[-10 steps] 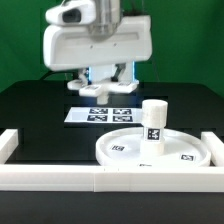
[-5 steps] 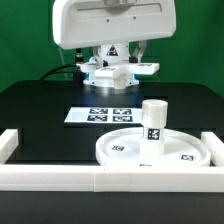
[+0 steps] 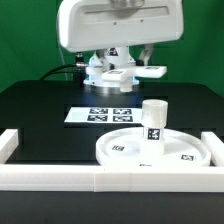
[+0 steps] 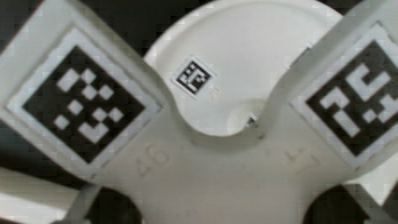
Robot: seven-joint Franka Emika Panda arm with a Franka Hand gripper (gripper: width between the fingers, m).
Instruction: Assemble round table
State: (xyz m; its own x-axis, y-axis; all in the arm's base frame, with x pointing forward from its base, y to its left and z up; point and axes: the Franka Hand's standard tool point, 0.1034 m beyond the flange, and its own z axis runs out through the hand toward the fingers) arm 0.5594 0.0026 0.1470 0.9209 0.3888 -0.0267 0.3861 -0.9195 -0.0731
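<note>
The large rimmed round disc (image 3: pixel 128 152) lies flat on the table at the front. The short cylindrical post (image 3: pixel 153 121) stands upright on it, towards the exterior view's right. My gripper (image 3: pixel 114 63) is shut on the four-armed cross-shaped foot (image 3: pixel 122 73) and holds it in the air behind the disc, above the table's back. In the wrist view the foot (image 4: pixel 196 165) fills most of the picture with two tagged arms, and the disc (image 4: pixel 240 50) shows beyond it. My fingers are hidden in that view.
The marker board (image 3: pixel 108 114) lies flat on the black table between the disc and the arm. The white straight-walled frame (image 3: pixel 100 179) runs along the front, with corners at both sides.
The gripper has risen with the foot off the table. It has shifted a little to the exterior view's right, and the foot has not turned. The disc and post have not moved.
</note>
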